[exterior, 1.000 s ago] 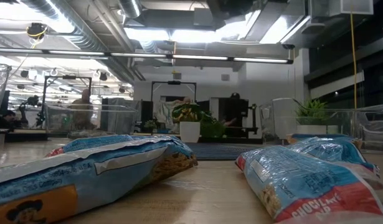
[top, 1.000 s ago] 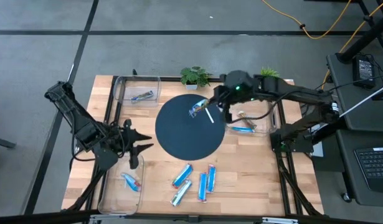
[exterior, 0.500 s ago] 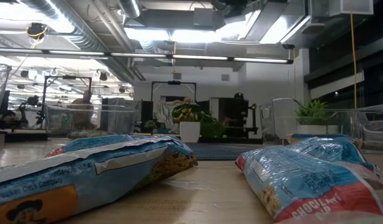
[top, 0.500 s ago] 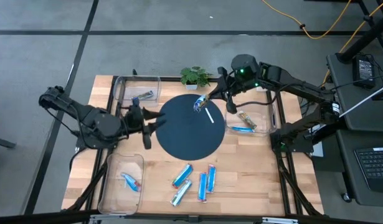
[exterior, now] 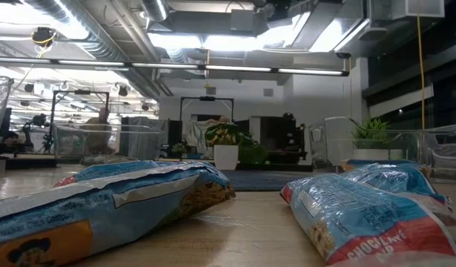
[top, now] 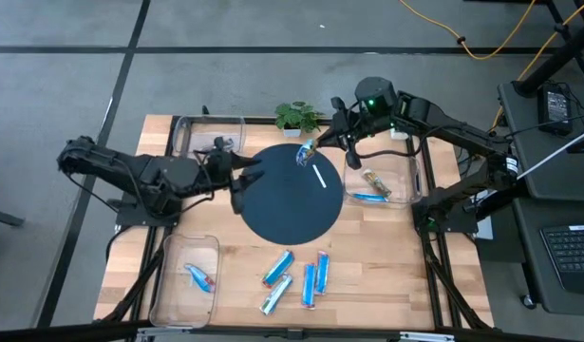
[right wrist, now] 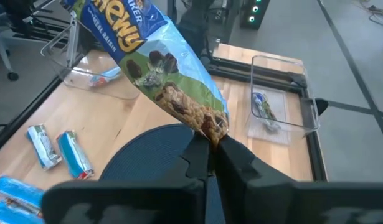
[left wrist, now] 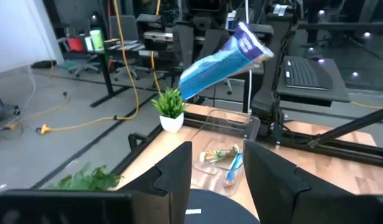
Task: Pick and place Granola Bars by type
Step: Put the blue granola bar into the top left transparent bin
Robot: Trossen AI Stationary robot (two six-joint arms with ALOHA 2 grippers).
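A blue-and-green granola bar (right wrist: 160, 68) hangs in the air over the far side of the round dark mat (top: 287, 214), with my right gripper (right wrist: 211, 158) shut on it. The left wrist view shows the same bar (left wrist: 222, 53) ahead of my left gripper (left wrist: 219, 180), which is open, holds nothing and hovers over the mat's left edge (top: 246, 179). Several blue bars (top: 296, 278) lie flat on the wood near the front edge. Two of them (exterior: 116, 200) fill the low view. My right gripper pinches the bar's end (right wrist: 211, 132) between its two fingers. The fingers come from the table's right, slanting down. The bar sticks out past the fingertips toward the left, lifted clear of the mat (top: 306, 152).
Clear bins stand at the far left (top: 211, 142), near left (top: 189, 275) and right (top: 379, 180), each with one or two bars inside. A thin white mark (top: 320, 176) lies on the mat. Small potted plants (top: 296, 117) stand at the far edge.
My left gripper has swung up from beside the near left bin toward the far edge and the right, ending over the mat's left edge, turned toward the held bar. My right gripper has carried the bar a little toward the far edge, still clear of the mat.
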